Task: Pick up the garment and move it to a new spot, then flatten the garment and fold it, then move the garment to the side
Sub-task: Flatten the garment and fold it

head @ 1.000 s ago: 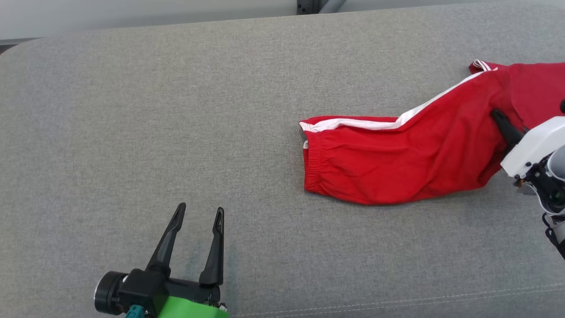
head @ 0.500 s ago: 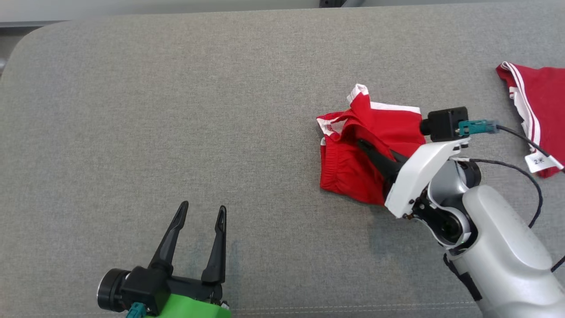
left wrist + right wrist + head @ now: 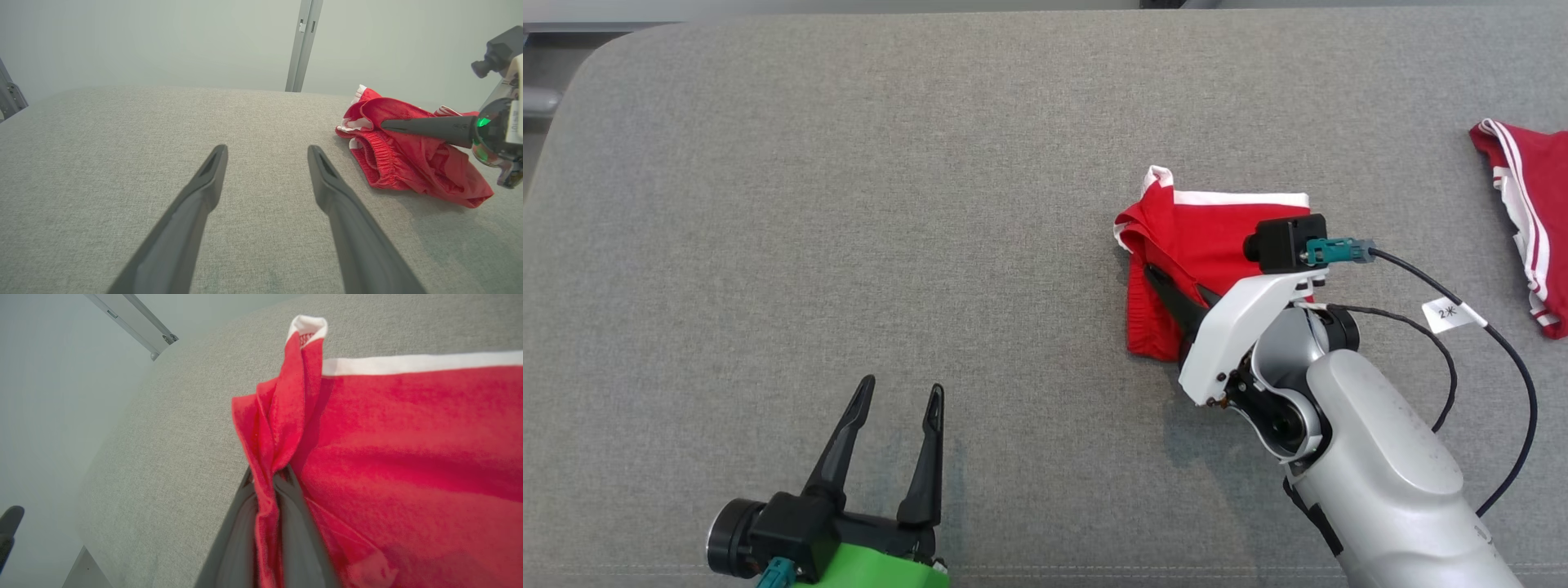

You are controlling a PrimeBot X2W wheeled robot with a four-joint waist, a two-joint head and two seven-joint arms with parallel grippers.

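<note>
The shorts (image 3: 1217, 233), stretched long a second ago, now lie doubled over right of centre on the grey table (image 3: 849, 204), an edge pinched in the right hand (image 3: 1153, 276); folding appears under way. The left hand (image 3: 898, 390) waits wide open, well apart.

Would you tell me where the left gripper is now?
Head view, lower left: the left gripper, open, over the grey surface, left of the gripped red garment.

Bare cushion (image 3: 849, 204) left of garment (image 3: 1205, 241)
</note>
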